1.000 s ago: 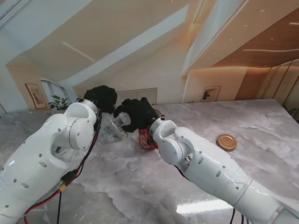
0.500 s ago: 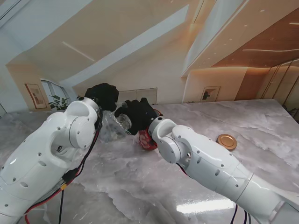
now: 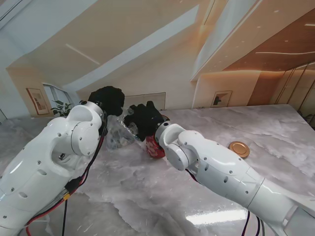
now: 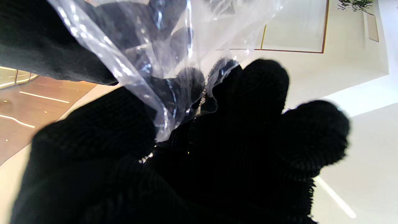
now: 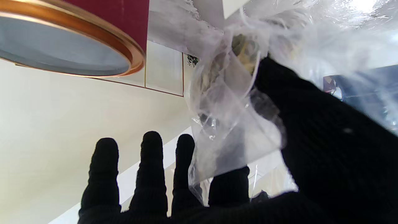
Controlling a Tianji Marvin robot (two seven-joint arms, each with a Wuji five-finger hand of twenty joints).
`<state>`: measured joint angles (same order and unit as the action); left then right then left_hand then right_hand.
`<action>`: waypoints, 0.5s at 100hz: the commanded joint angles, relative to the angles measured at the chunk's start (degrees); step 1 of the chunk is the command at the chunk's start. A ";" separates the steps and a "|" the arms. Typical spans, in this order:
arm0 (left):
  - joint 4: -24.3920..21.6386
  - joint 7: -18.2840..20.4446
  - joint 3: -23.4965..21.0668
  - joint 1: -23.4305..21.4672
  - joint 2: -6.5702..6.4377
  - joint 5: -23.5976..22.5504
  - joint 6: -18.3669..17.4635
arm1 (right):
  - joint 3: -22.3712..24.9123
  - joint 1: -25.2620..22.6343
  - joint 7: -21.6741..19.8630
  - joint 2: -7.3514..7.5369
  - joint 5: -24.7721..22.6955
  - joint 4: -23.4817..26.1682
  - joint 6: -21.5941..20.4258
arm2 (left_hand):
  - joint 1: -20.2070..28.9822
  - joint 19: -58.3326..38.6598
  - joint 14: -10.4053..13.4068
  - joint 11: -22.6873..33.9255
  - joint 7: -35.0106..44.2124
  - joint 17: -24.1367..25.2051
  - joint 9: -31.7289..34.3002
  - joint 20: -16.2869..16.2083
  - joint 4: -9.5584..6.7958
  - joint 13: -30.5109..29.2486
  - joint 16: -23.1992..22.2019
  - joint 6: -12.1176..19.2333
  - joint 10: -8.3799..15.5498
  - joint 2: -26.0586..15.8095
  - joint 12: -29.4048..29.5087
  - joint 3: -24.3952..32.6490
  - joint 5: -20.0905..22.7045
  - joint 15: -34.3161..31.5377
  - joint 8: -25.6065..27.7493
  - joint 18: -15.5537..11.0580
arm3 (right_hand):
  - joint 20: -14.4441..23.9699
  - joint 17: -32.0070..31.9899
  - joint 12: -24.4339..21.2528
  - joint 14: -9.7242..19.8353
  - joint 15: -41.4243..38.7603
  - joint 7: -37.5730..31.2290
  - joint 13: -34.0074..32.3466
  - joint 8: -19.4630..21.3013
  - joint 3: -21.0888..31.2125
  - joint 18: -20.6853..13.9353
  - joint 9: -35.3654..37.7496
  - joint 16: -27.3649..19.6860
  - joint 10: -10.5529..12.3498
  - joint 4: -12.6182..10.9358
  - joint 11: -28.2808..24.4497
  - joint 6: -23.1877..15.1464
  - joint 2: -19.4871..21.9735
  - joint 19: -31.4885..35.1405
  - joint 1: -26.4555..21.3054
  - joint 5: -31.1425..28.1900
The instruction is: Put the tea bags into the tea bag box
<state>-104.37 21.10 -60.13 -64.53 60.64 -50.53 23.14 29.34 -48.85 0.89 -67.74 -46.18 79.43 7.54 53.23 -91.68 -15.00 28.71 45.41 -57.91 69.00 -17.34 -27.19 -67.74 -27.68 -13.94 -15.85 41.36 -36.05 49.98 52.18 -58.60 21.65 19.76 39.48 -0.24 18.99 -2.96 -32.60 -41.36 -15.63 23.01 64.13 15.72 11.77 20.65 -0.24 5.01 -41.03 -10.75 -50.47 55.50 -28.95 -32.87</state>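
- Bag (image 3: 119,132) of clear plastic hangs between both robot hands, up off the bench (image 3: 147,196), around the middle-left of the scene.
- Left robot hand (image 3: 107,101) has its black-gloved fingers (image 4: 258,90) pinched on the bag's edge, so it's grasping the bag.
- Right robot hand (image 3: 145,120) is open around the bag, not gripping it yet: thumb and forefinger are on the plastic, the other three fingers (image 5: 152,168) stick out straight and spread.
- Some yellowish stuff (image 5: 245,53) shows inside the bag, too blurry to tell what.
- Box (image 3: 155,146), red with a gold rim, sits just right of the bag, half hidden by the right arm.
- Gold lid (image 3: 238,149) lies on the bench well off to the right.
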 commanded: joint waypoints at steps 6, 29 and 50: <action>-0.78 0.64 -0.19 -0.03 0.33 0.17 0.06 | -0.39 -0.06 0.19 -0.39 -0.19 -0.67 -0.55 | 2.65 -4.72 -0.56 1.83 0.90 -1.38 2.07 -0.78 -1.88 -2.56 0.57 -0.53 -5.81 1.21 -1.11 1.14 0.86 -2.16 1.40 -5.77 | 0.89 0.01 1.16 1.70 -2.13 -4.16 -0.18 2.97 2.36 -0.57 2.55 1.36 0.91 -1.30 -1.47 0.08 0.48 0.71 -2.44 -7.12; -0.74 0.37 -0.35 -0.28 0.35 0.11 -0.02 | -0.51 0.05 3.10 -1.31 0.47 -2.18 -1.20 | 2.55 -4.84 -0.53 1.83 0.92 -1.38 2.11 -0.83 -2.16 -2.67 0.56 -0.39 -5.70 1.17 -1.36 1.18 0.86 -2.32 1.56 -5.81 | 1.12 0.96 2.81 2.65 -4.98 -19.58 -2.36 -1.99 1.10 -0.89 10.07 2.89 1.27 3.57 -4.06 -2.87 2.34 2.56 -6.78 -13.77; -0.05 0.27 0.10 -0.13 0.35 -0.44 -0.41 | 0.41 -0.54 5.24 -2.10 2.57 -2.95 -2.19 | 2.47 -4.77 -0.53 1.71 0.92 -1.36 2.09 -0.82 -2.29 -2.52 0.57 -0.17 -5.62 1.12 -1.45 1.10 0.92 -2.29 1.63 -5.63 | 1.04 0.79 3.51 3.44 -5.72 -21.04 -1.87 0.14 0.63 -1.65 9.95 3.35 2.04 3.36 -5.20 -4.32 5.78 3.18 -5.40 -13.01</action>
<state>-104.50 20.65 -60.38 -64.84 60.68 -50.67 23.10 29.46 -48.78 6.39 -69.45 -44.01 76.38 5.82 53.23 -91.96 -14.95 28.94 45.38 -58.04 69.00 -17.44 -27.51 -67.99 -27.67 -13.94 -15.85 41.36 -36.68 49.97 52.19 -58.74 22.30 19.76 39.48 1.05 21.81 -1.39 -37.40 -59.04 -16.92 21.49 64.35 15.10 21.92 23.32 0.60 8.54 -45.37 -13.15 -47.45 57.54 -33.22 -44.36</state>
